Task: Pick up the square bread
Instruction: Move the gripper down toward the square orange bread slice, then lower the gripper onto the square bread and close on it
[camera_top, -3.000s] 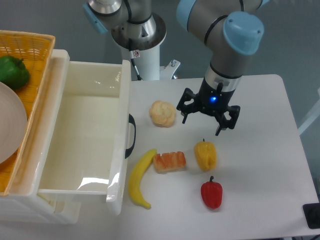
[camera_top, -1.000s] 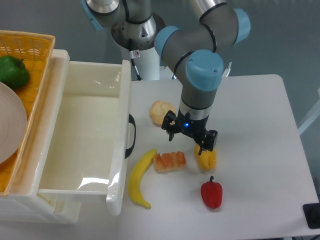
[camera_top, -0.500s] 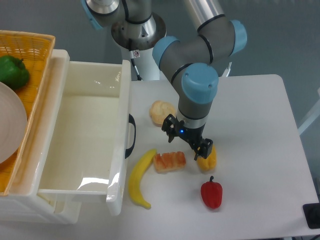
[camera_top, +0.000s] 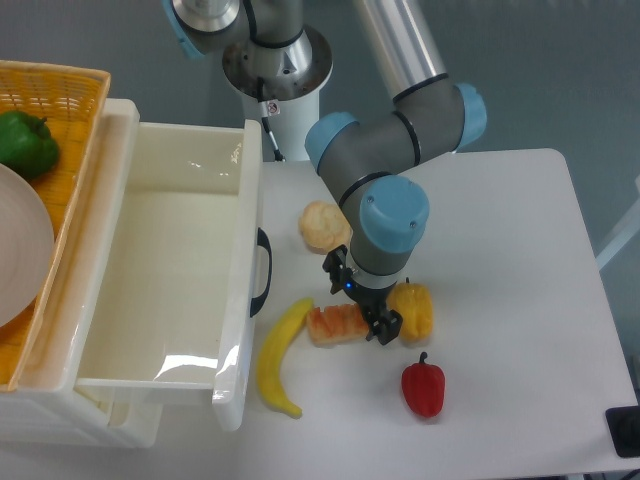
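The square bread lies flat on the white table, orange-red on top with tan edges, between the banana and the yellow pepper. My gripper hangs low over the bread's right end and is open. One finger stands behind the slice and the other at its right front corner. The wrist hides the bread's upper right part. I cannot tell whether the fingers touch it.
A pale round bun sits just behind the gripper. A red pepper lies to the front right. The open white drawer stands at the left, with a basket holding a green pepper beyond it.
The gripper has travelled from the back right, past the yellow pepper, turned, and come down over the bread's right end. No object has shifted.
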